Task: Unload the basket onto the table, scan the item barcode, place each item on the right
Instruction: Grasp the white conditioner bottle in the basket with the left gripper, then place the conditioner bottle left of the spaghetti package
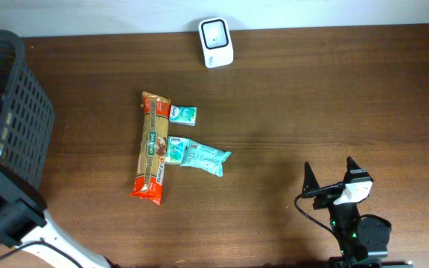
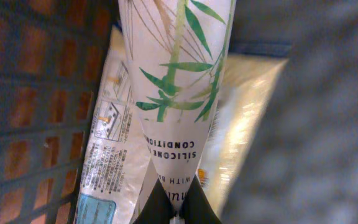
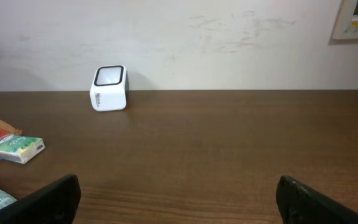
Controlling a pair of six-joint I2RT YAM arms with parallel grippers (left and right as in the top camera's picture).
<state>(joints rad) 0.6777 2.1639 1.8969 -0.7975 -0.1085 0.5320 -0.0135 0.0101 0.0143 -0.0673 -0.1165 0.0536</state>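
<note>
Black mesh basket (image 1: 21, 112), far left of the desk (image 1: 311, 89): inside, the left pincer (image 2: 176, 208) is clenched on the crimped end of a white bamboo-print conditioner tube (image 2: 176, 74), which lies over plastic-wrapped packets (image 2: 107, 137). Centre: pasta packet (image 1: 153, 149), green box (image 1: 183, 115), teal pouch (image 1: 203, 158). Rear: white barcode scanner (image 1: 216, 42). Right: right pincer (image 1: 329, 170), spread wide, grasping nothing, well apart from all items.

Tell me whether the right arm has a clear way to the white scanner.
Probably yes: the right gripper is open and empty, only bare table lies between it and the scanner; the packets lie off to its left.
</note>
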